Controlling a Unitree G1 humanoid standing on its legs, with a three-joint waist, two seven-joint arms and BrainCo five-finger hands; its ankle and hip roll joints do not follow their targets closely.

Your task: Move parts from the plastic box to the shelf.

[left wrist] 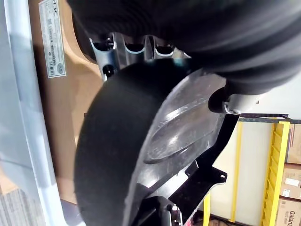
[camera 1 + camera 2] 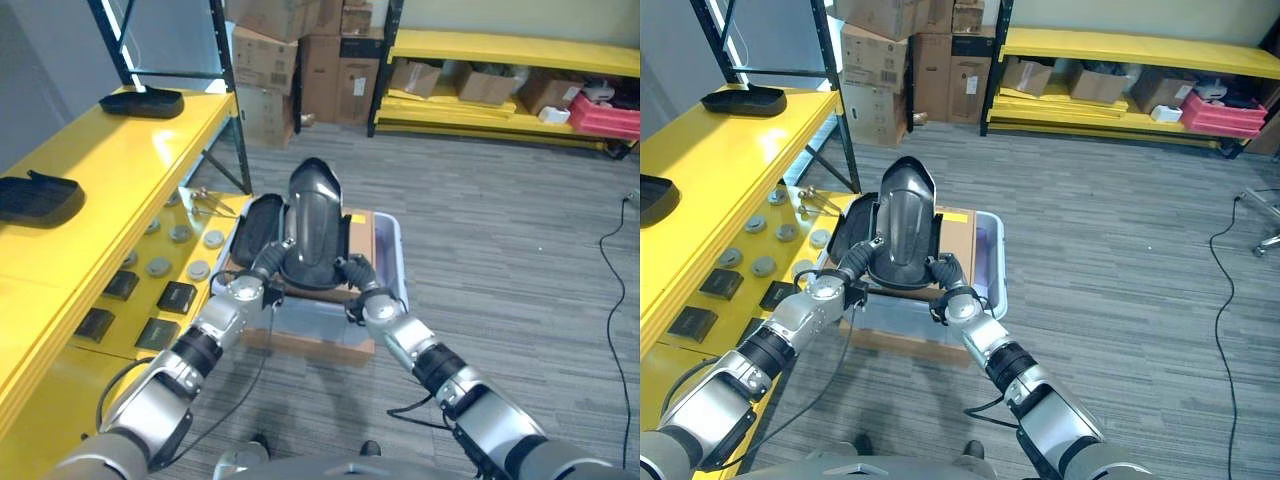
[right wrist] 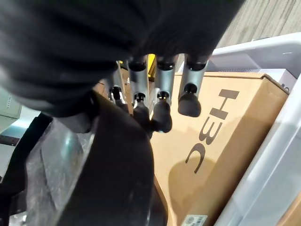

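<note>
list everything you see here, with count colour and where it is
part: one, black and glossy, held up over the plastic box between both hands
second part: one, black, leaning in the box beside the held one
plastic box: one, pale grey, on the floor ahead
cardboard box: one, brown, in the box
shelf: one, yellow, on the left, two black parts on top
cardboard boxes: several, brown, stacked at the back
left hand: fingers curled on the part
right hand: fingers against the part's other side

Black part (image 2: 315,225) between both hands, above plastic box (image 2: 392,262).
</note>
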